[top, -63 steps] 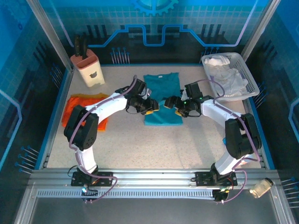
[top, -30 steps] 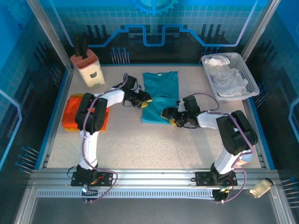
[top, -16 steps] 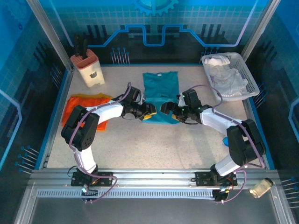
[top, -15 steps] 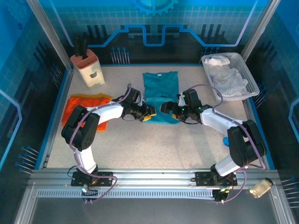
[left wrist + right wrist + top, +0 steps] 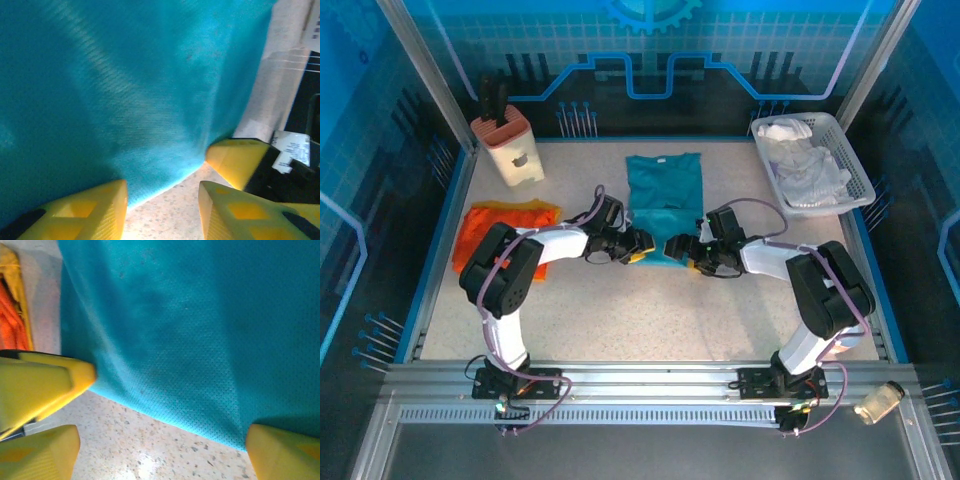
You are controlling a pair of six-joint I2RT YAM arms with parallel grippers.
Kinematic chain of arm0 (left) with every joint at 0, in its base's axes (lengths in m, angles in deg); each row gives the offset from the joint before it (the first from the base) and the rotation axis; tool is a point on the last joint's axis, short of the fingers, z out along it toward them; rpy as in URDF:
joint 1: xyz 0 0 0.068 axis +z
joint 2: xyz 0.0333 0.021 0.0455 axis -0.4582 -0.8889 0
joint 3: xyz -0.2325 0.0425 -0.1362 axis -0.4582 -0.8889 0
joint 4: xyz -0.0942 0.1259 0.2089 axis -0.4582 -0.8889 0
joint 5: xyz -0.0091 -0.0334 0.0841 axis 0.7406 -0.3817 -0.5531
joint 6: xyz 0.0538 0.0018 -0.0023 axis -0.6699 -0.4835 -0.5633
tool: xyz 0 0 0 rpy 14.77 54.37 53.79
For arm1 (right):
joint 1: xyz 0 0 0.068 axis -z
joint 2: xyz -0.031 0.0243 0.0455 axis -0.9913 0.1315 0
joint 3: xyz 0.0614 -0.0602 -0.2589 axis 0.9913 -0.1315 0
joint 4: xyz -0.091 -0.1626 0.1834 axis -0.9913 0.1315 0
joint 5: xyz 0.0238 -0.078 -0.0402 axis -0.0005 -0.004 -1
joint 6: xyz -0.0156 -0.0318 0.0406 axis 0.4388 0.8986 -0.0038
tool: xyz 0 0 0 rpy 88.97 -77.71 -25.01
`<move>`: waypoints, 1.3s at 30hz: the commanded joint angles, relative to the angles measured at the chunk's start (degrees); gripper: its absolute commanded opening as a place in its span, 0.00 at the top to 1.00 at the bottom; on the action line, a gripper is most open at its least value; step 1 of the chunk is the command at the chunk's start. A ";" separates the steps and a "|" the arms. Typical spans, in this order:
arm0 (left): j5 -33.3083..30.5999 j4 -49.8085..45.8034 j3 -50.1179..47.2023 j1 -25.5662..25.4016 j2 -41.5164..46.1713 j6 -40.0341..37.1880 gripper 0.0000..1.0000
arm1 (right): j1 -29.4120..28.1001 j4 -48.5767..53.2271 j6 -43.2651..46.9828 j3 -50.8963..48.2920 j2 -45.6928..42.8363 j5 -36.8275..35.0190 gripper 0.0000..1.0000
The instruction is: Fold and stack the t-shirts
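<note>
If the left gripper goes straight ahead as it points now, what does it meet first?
Probably the near edge of the teal shirt, which lies just ahead of the open left gripper.

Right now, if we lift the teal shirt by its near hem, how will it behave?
Probably floppy: the teal shirt lies flat with soft creases, so it should drape and sag between grip points. Likely light; the knit looks thin in the wrist views. Its hem hugs the table, so pinching it may bunch it.
</note>
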 commanded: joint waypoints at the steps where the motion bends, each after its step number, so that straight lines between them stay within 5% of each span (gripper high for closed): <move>1: -0.85 0.67 -2.57 -0.24 -1.75 -1.05 0.58 | -0.71 -2.74 -0.63 -2.49 2.13 0.43 0.12; 14: 0.29 0.71 -14.26 -0.78 4.96 -1.35 0.63 | -0.26 2.02 -1.14 -7.93 -4.87 0.92 0.13; 26: -4.49 -5.76 -21.63 -8.39 15.12 -0.99 0.62 | -2.36 10.16 -2.68 -14.71 -20.02 -0.59 0.13; 32: -7.50 -16.36 -18.74 -8.56 24.96 -3.80 0.51 | -1.08 21.64 0.54 -11.56 -27.49 -3.74 0.13; 39: -7.38 -27.18 -14.61 -6.98 30.68 -8.05 0.47 | 3.34 27.59 6.16 -7.55 -23.63 -2.86 0.18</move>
